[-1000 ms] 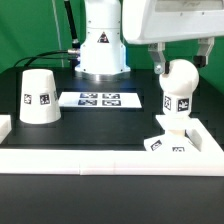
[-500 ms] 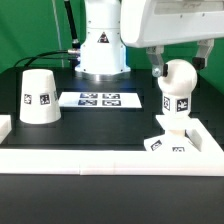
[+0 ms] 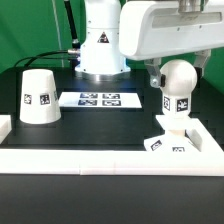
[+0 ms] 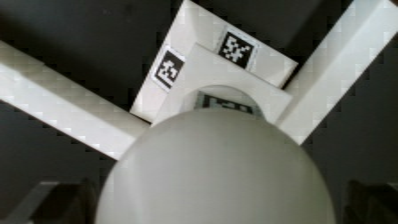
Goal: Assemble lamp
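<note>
The white ball bulb (image 3: pixel 177 84) stands upright on the small blocky base (image 3: pixel 168 140) with its tags, at the exterior view's right. My gripper (image 3: pixel 176 68) is open just above it, its dark fingers (image 3: pixel 152 70) level with the ball's middle, one on each side. In the wrist view the bulb (image 4: pixel 214 165) fills the middle between the gripper (image 4: pixel 214 205) fingers at the picture's two corners, with the tagged base (image 4: pixel 205 60) beyond. The tapered shade (image 3: pixel 40 97) stands mouth down at the exterior view's left, far from the gripper.
The marker board (image 3: pixel 98 99) lies flat on the black table in front of the arm's base (image 3: pixel 103 45). A white raised wall (image 3: pixel 100 160) runs along the front edge and up the right side, close to the lamp base.
The gripper hand has moved down along the bulb; its fingers now stand lower. The bulb and base have not moved.
</note>
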`<state>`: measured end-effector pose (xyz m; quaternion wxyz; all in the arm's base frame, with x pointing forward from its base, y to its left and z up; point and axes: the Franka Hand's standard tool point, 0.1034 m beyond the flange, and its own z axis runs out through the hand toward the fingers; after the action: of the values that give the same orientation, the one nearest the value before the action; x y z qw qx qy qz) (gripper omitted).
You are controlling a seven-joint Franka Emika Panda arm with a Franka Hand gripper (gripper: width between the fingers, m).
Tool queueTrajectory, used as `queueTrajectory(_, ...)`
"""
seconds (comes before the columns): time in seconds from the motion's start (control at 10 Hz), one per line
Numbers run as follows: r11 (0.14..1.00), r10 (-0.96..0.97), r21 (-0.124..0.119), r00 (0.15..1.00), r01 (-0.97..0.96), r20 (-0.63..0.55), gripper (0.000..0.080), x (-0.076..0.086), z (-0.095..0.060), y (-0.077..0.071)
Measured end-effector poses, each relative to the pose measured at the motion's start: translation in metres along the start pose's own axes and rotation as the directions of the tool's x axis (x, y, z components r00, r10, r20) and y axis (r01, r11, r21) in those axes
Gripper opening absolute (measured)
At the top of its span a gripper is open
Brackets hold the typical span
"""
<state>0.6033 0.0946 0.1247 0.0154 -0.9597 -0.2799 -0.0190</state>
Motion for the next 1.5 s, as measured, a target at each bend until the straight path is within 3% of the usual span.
queueTrajectory(0.1,1.000,0.000,0.000,1.000,0.000,0.000,0.0577,0.0002,0.0000,0.0000)
queueTrajectory(0.6,1.000,0.014,0.001,1.000,-0.014,0.000,0.0577,0.0002,0.0000,0.0000)
queueTrajectory(0.8,0.985,0.173,0.002,0.985,-0.173,-0.011,0.0579,0.0011,0.0003,-0.0022)
queueTrajectory(1.1,0.905,0.426,0.005,0.905,-0.426,-0.016,0.0580,0.0020,0.0000,-0.0041)
queueTrajectory(1.5,0.709,0.706,0.009,0.708,-0.706,-0.015,0.0580,0.0014,0.0007,-0.0034)
